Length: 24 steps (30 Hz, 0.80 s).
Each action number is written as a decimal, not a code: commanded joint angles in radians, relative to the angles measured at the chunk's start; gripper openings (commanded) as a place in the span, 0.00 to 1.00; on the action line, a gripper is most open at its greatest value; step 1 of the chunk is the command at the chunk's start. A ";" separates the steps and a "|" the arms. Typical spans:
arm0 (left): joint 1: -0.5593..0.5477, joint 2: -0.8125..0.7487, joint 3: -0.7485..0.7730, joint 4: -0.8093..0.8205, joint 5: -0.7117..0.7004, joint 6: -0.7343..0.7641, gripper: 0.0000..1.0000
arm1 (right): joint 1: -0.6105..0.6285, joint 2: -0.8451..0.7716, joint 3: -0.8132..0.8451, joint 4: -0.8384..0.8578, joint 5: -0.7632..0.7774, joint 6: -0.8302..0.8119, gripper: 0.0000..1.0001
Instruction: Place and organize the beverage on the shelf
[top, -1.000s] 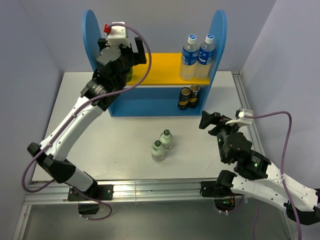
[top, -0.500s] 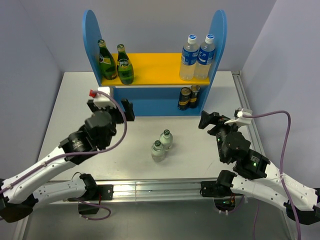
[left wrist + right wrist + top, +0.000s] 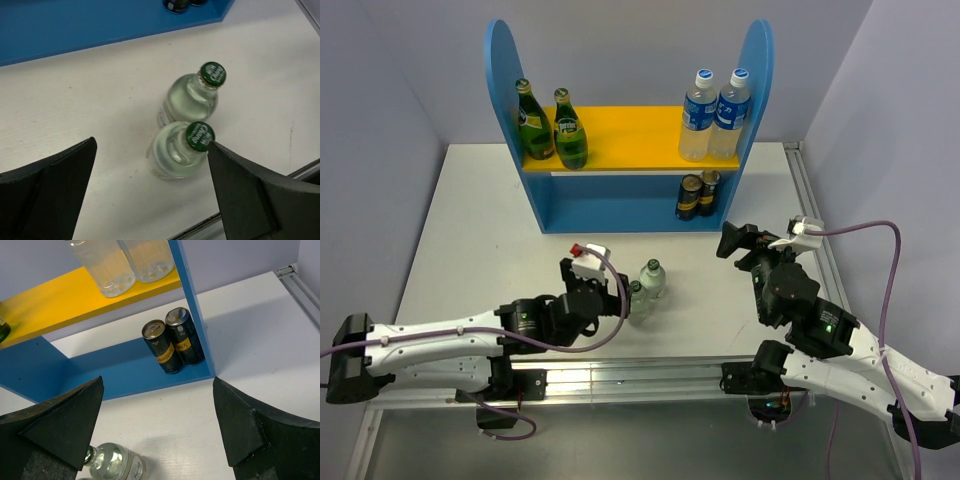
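Observation:
The shelf (image 3: 630,205) stands at the back, with blue round-topped side panels and a yellow upper board (image 3: 640,138). On the board stand two green glass bottles (image 3: 548,125) at left and two clear water bottles (image 3: 713,115) at right. Two dark cans (image 3: 697,195) sit on its blue base. Two small clear bottles with green caps (image 3: 644,290) stand mid-table. My left gripper (image 3: 617,296) is open just left of them; in the left wrist view the nearer bottle (image 3: 180,150) lies between the open fingers, its cap by the right finger (image 3: 250,195). My right gripper (image 3: 740,243) is open and empty.
Metal rails run along the table's near edge (image 3: 620,375) and right edge (image 3: 805,190). Purple walls close in behind and beside the table. The right wrist view shows the cans (image 3: 172,342) and one small bottle (image 3: 115,465).
My left arm has left the upper board, where two green glass bottles now stand, and swung down and forward to the two small bottles mid-table. The right arm has not moved.

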 commanded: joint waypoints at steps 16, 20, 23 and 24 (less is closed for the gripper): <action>-0.050 0.267 0.025 0.218 -0.017 -0.057 0.86 | 0.002 0.007 0.004 0.005 0.023 0.014 0.96; -0.050 0.282 0.030 0.262 -0.063 -0.046 0.70 | 0.004 0.011 0.004 0.000 0.026 0.017 0.96; -0.050 0.294 0.042 0.288 -0.081 -0.022 0.59 | 0.002 0.011 0.001 0.003 0.024 0.017 0.96; -0.050 0.302 0.053 0.293 -0.084 -0.017 0.56 | 0.002 0.011 0.003 0.002 0.024 0.019 0.96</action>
